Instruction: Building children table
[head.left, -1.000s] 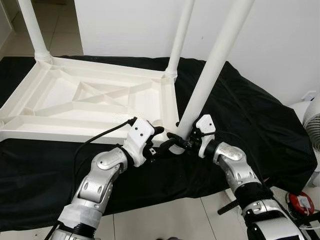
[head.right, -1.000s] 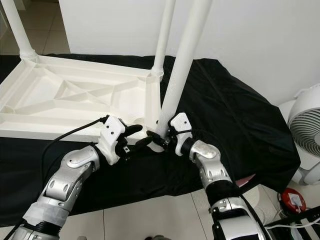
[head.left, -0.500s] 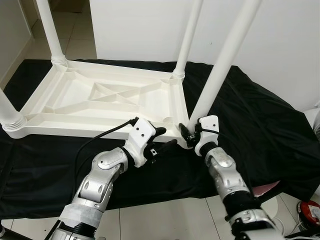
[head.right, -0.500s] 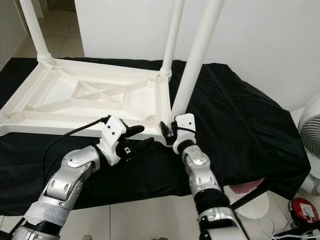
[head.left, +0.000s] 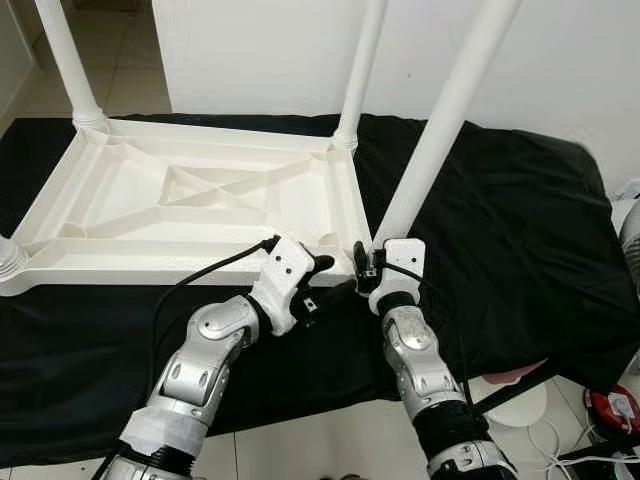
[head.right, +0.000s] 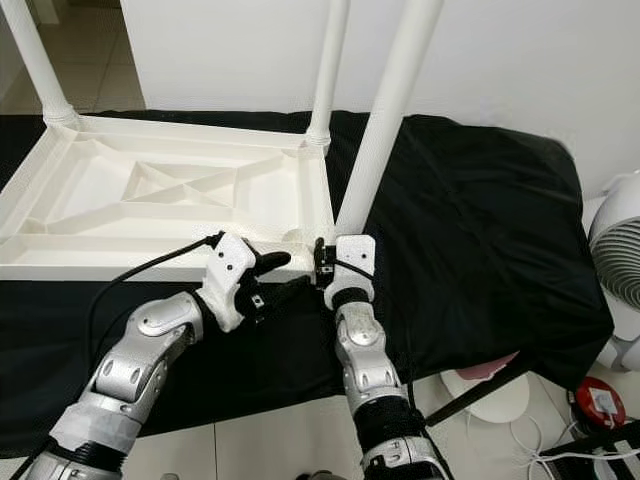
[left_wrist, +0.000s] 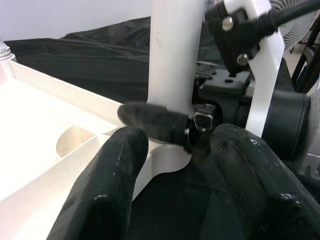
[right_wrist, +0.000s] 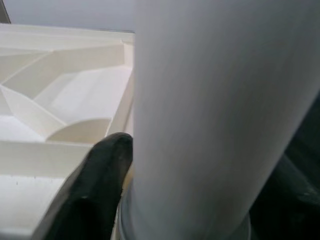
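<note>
White plastic table top (head.left: 180, 195) lies upside down, ribbed underside up, on a black cloth (head.left: 500, 230) spread over a table. Legs stand up from three corners: far left leg (head.left: 68, 60), far right leg (head.left: 360, 70), and the near left one, of which just the threaded base (head.left: 8, 258) shows. The fourth leg (head.left: 440, 120) leans tilted at the near right corner, its foot at the corner socket. Right pincer (head.right: 322, 262) sits at the bottom of that leg, clamped on it; in the right wrist view one black finger (right_wrist: 100, 185) presses against the white tube right above the table top's corner ribs, the other finger showing at the right of the leg. Left pincer (head.left: 325, 282) is just beside it on the left side, fingers apart, holding nothing, tips near the corner of the table top and the right pincer. The left wrist view looks between its two spread fingers (left_wrist: 110, 185) straight at the leg's base, with a black finger of the right pincer laid across the tube and that pincer's white bracket behind it. Head views add a white fan (head.right: 615, 250) at the right edge, a tile floor (head.left: 300, 440) in front, and a white wall (head.left: 280, 50) behind.
</note>
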